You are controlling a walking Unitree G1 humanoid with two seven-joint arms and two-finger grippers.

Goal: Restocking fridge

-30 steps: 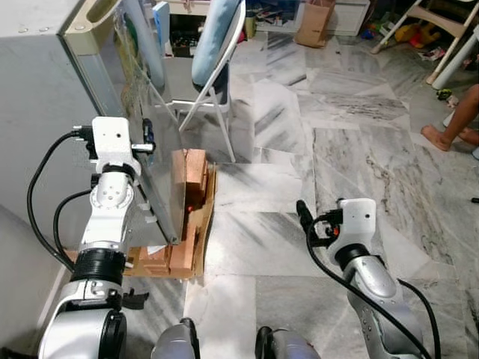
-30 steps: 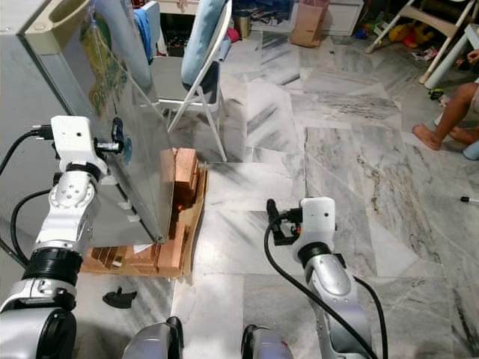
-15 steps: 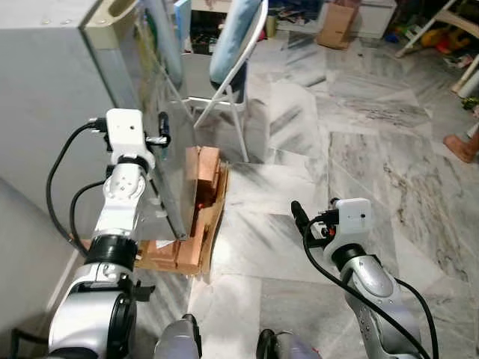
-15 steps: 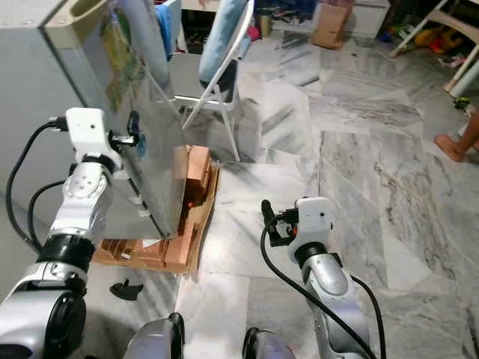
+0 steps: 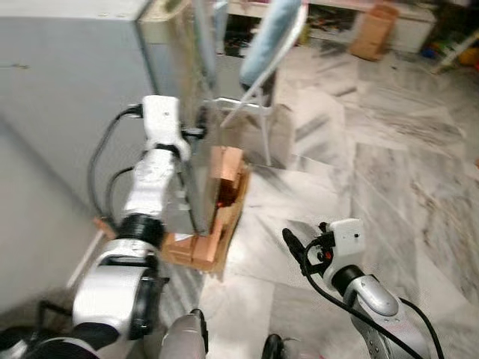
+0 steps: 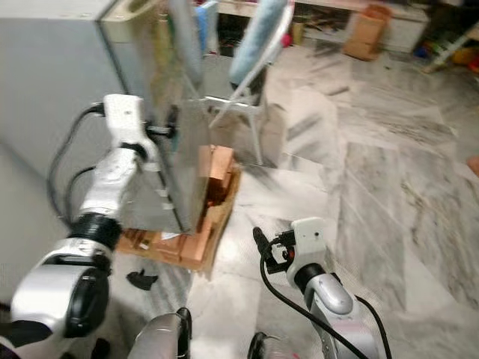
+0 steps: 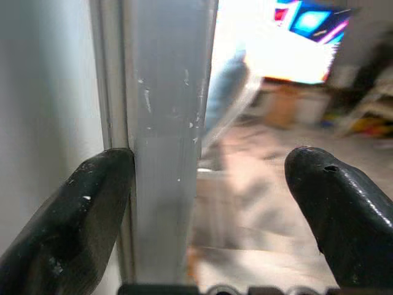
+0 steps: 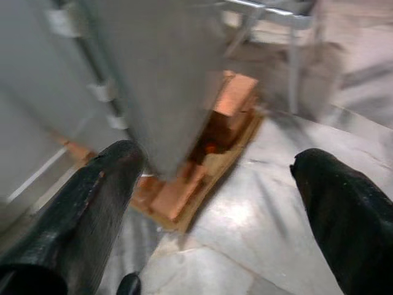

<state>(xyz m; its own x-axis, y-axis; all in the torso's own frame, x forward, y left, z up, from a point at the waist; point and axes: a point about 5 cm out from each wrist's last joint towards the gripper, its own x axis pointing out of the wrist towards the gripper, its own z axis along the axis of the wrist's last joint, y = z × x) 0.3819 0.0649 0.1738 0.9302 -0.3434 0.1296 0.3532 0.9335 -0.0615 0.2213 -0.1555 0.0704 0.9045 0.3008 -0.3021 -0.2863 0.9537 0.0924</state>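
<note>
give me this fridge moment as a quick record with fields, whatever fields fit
setting: home room, marble floor
fridge: grey fridge on wooden blocks
fridge door: fridge door shut, its edge toward the robot
left claw: left claw raised at the door edge, fingers open, one finger against the edge
right claw: right claw low over the floor, open, holding nothing
nearby: folding chair behind the door; cardboard box at the far wall

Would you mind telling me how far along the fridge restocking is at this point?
Early on. The left claw is at the edge of the fridge door, fingers spread, one finger against it; the door is still shut. The right claw is open and holds nothing, low over the floor. No groceries can be made out, so the stocking itself is all left.
</note>
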